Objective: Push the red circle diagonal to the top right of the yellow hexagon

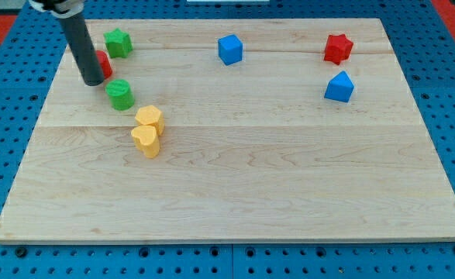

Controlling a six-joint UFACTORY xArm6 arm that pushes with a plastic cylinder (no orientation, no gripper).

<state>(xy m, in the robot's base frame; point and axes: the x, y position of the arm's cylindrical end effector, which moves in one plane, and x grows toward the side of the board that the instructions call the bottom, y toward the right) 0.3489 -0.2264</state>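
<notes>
Smooth yellow heart block [146,142] touches yellow hexagon [149,118], both toward the view's bottom-right of my tip [92,81], a bare rod gripping nothing, which half-hides the red circle [103,63] directly behind.

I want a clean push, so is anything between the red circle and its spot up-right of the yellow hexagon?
Yes. The green cylinder sits between the red circle and the yellow hexagon. My tip is beside the circle.
</notes>
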